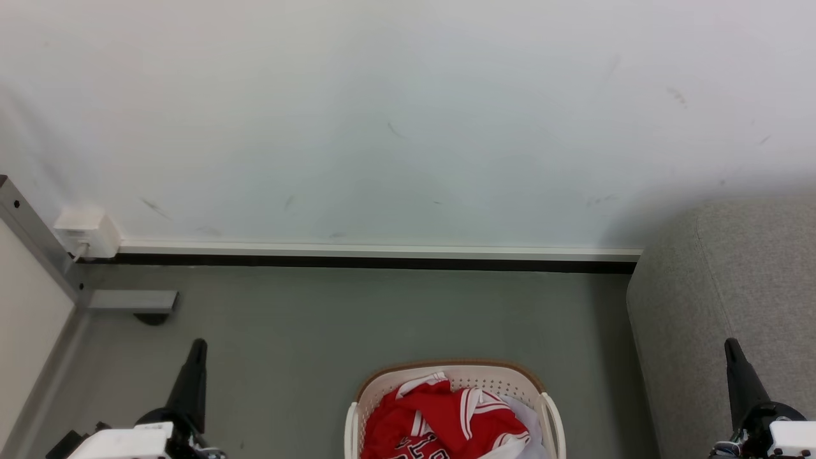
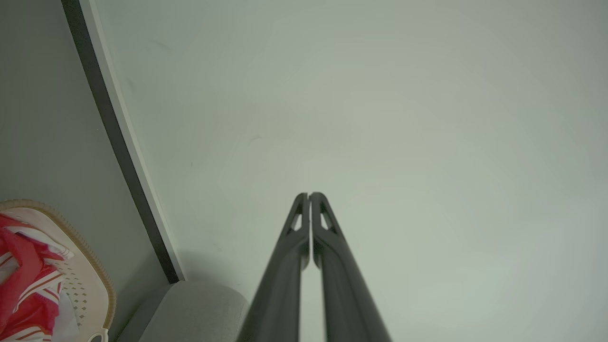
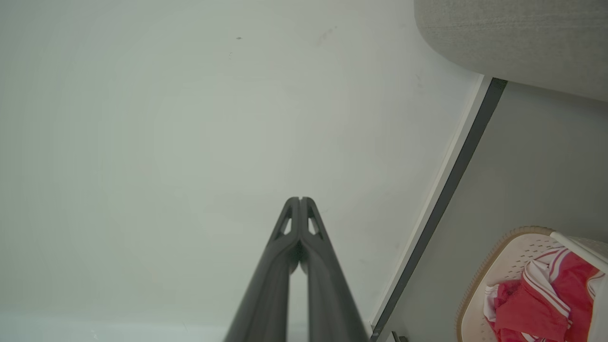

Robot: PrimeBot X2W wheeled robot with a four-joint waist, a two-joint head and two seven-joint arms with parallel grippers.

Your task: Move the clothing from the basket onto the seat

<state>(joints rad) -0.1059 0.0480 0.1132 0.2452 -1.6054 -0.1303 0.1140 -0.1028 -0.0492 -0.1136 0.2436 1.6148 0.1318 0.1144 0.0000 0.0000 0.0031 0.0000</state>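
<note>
At the far left of the room, a grey metal post [image 1: 29, 229] runs down to the floor [image 1: 382, 319]. A small white box [image 1: 86, 231] sits on the wall [image 1: 408, 115], just above the skirting board [image 1: 382, 254].

Next comes the left gripper [image 1: 198, 349], which hangs over the grey floor and points toward the wall. In the left wrist view its two dark fingers [image 2: 297, 223] lie pressed together up to the tips. This gripper [image 2: 309, 194] is closed and holds nothing.

To its right, well apart from it, the basket [image 1: 446, 366] stands on the floor between the two arms. The clothing [image 1: 440, 414] lies crumpled inside the basket, with its white stripes showing and some black-and-white lettering at the lower edge of the head view. A pale cloth [image 1: 534, 424] lies just beside the clothing, at the right side of the basket. The clothing is lower than both grippers and apart from both.

Further right, the seat [image 1: 733, 274] stands near the basket, with a strip of bare floor between them. Its far end reaches the wall.

At the far right, the right gripper [image 1: 731, 347] shows in front of the seat and also points toward the wall. In the right wrist view its fingers [image 3: 311, 223] meet at the tips, so this gripper [image 3: 299, 199] is closed too, with empty fingers. From it, the basket [image 3: 484, 266] and the clothing [image 3: 536, 304] lie off to one side, well apart.
</note>
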